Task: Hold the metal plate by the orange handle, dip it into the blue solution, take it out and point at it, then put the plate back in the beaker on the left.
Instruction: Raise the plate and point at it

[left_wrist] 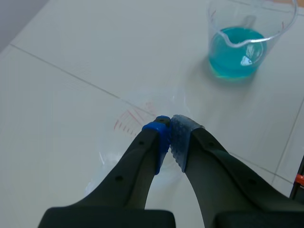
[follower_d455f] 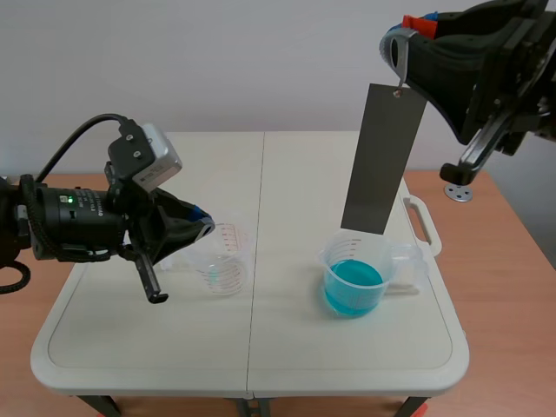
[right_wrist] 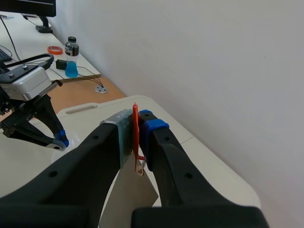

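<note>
A long grey metal plate (follower_d455f: 382, 161) hangs upright from an orange handle (follower_d455f: 420, 21), and my raised right gripper (follower_d455f: 401, 36) is shut on that handle. The plate's lower edge sits at the rim of the beaker of blue solution (follower_d455f: 354, 285), above the liquid. In the right wrist view the orange handle (right_wrist: 135, 128) is pinched between the fingers of the right gripper (right_wrist: 137, 124), with the plate (right_wrist: 130, 194) below. My left gripper (follower_d455f: 205, 228) is shut on nothing, its tips at the rim of the empty clear beaker (follower_d455f: 226, 261). The left wrist view shows that gripper (left_wrist: 170, 130) over the empty beaker (left_wrist: 137, 116).
Both beakers stand on a white folding table (follower_d455f: 130, 339) with a moulded handle (follower_d455f: 421, 221) at its right edge. A metal fitting (follower_d455f: 458, 192) lies on the wooden surface beyond. A small bottle of blue liquid (right_wrist: 71, 57) and an orange ring (right_wrist: 54, 49) rest on a far desk.
</note>
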Robot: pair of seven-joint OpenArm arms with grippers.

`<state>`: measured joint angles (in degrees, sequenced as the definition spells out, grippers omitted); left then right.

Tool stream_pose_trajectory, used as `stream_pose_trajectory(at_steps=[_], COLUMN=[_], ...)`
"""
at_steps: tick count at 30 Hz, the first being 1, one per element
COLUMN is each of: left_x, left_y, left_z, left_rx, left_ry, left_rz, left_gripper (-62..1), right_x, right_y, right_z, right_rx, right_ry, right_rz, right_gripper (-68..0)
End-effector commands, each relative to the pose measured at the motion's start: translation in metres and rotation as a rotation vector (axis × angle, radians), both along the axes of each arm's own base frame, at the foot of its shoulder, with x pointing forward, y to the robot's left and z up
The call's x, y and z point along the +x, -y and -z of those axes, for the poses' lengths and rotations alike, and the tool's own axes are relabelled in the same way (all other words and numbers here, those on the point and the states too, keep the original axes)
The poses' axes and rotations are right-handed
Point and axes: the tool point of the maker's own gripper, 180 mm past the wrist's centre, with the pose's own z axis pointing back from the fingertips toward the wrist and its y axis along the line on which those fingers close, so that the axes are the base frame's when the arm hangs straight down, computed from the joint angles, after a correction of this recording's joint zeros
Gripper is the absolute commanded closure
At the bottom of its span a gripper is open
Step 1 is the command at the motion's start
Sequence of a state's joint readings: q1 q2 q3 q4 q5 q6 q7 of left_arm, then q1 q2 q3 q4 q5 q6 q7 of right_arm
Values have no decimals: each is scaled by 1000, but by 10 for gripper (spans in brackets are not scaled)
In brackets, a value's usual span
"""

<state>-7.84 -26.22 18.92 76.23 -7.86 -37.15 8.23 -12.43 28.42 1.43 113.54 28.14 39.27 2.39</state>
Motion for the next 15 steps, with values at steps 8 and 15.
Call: stream_pose_trajectory(at_steps=[8,15], left_x=[0,-6], left_y=[34,56], left_z=[-13,-13], left_rx=[-7,-13], left_ry=[33,25], left_rz=[106,163], left_gripper=[-16,-16], right_x=[-2,-2], right_y=[-1,-1], right_z=[-13,-13], right_rx=[10,9], right_ry=[36,36], right_rz=[-10,-10], right_gripper=[-13,-13])
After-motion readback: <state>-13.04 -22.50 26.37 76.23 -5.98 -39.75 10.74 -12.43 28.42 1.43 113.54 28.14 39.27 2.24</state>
